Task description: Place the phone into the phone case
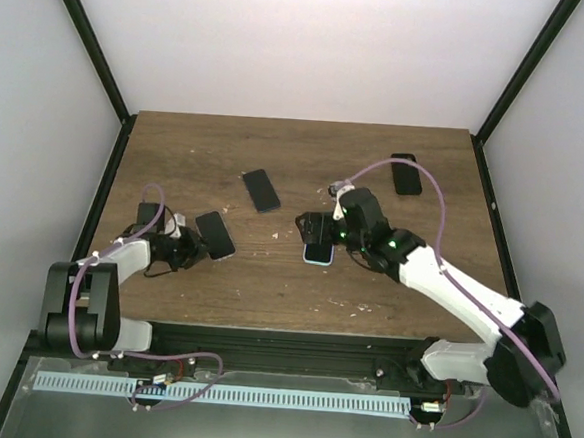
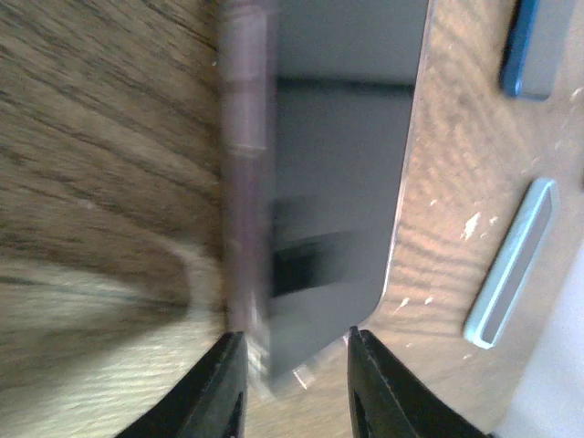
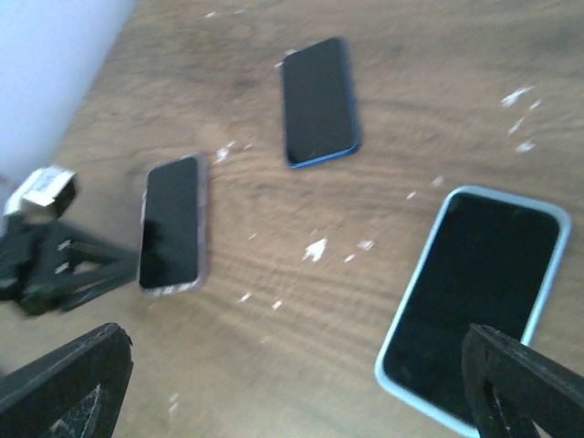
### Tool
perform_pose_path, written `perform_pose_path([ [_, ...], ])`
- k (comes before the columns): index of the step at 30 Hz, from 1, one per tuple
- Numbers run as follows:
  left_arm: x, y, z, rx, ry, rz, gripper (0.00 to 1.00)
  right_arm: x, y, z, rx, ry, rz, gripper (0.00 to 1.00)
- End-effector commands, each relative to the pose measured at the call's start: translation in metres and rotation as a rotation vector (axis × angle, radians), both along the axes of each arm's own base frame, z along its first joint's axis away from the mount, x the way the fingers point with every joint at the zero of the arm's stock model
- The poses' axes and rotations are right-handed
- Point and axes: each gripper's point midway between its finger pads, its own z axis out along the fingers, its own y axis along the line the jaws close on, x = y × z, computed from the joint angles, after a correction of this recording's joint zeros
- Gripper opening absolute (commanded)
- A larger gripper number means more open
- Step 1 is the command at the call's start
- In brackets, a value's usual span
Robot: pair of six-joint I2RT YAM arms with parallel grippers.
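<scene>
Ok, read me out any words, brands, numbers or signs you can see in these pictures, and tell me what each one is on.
No text can be read anywhere.
Screens of the light-blue-cased phone, the blue-edged phone and the purple-cased phone: dark and blank.
The black phone far right in the top view: too small to tell.
The white camera mount of the left gripper at the left edge of the right wrist view: too blurred to read.

Before us, our dark wood-grain desk point(image 1: 296, 159) with pale flecks, plain white walls point(image 1: 285, 38) and black corner posts point(image 1: 84, 34) around it.
</scene>
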Motion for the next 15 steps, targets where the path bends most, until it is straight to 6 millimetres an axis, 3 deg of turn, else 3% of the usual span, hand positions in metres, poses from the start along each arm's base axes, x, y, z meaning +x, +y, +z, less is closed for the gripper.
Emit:
perform_pose_path([
  [1, -0.001, 0.019, 0.002, 0.128, 0.051, 0.015, 0.39, 0.048, -0.022, -0.002, -0.186, -0.056, -0.103, 1.00],
  [6, -0.004, 0.034, 0.012, 0.207, 0.077, 0.072, 0.54, 0.086, -0.064, -0.017, -0.287, -0.058, -0.219, 1.00],
  [10, 0.003, 0.029, 0.040, 0.192, 0.016, 0.032, 0.63, 0.121, -0.105, -0.031, -0.356, -0.064, -0.297, 1.00],
  [11, 0.004, 0.023, 0.049, 0.166, -0.019, 0.005, 0.67, 0.128, -0.112, -0.035, -0.368, -0.055, -0.304, 0.98],
  [14, 0.006, 0.010, 0.075, 0.098, -0.101, -0.049, 0.95, 0.150, -0.132, -0.047, -0.421, -0.031, -0.335, 0.92],
  [15, 0.006, 0.008, 0.082, 0.090, -0.117, -0.058, 0.99, 0.157, -0.139, -0.051, -0.439, -0.024, -0.344, 0.88],
])
